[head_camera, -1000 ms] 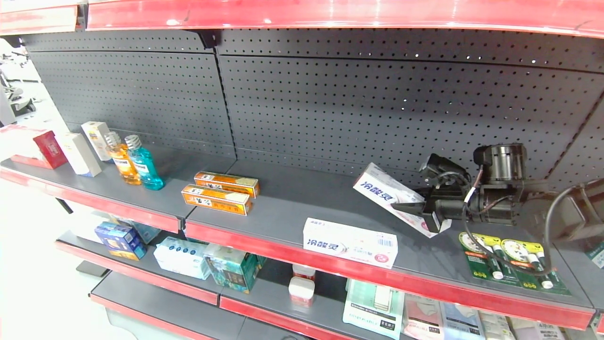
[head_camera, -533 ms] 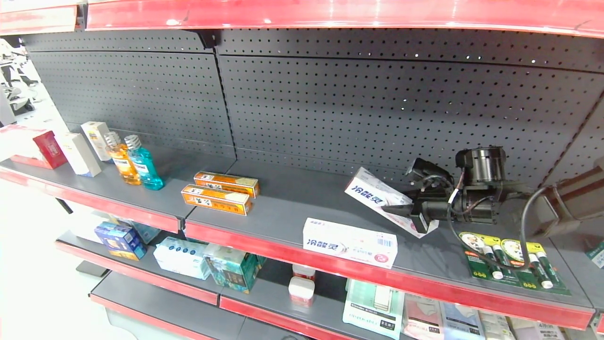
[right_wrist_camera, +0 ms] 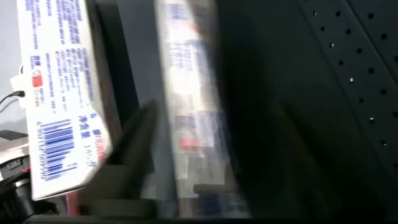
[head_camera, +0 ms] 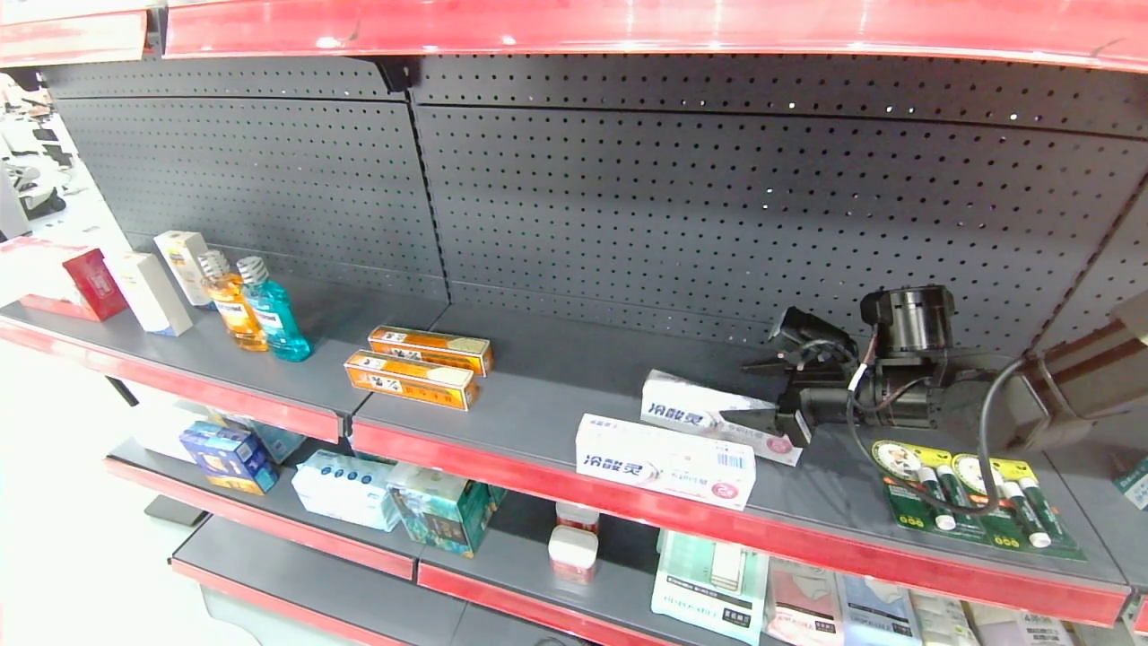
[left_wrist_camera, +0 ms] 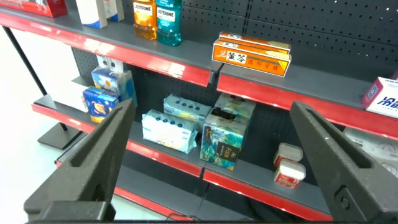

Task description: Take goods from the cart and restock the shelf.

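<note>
A white toothpaste box (head_camera: 700, 414) lies flat on the grey shelf (head_camera: 556, 386), just behind a second, identical box (head_camera: 664, 459) at the front edge. My right gripper (head_camera: 758, 391) is open at the rear box's right end, one finger above it and one at its edge. In the right wrist view that rear box (right_wrist_camera: 186, 124) shows blurred between the fingers, and the front box (right_wrist_camera: 59, 93) lies beside it. My left gripper (left_wrist_camera: 211, 109) is open and holds nothing, out in front of the lower shelves.
Two orange boxes (head_camera: 421, 366) lie mid-shelf, with two mouthwash bottles (head_camera: 269, 309) and upright cartons further left. Green blister packs (head_camera: 969, 489) lie under the right arm's cable. The perforated back panel (head_camera: 717, 206) stands close behind. Lower shelves hold tissue packs (left_wrist_camera: 171, 127) and boxes.
The right gripper came down and leftward with the tilted toothpaste box. The box now lies flat on the shelf behind the front one, and the fingers have opened.
</note>
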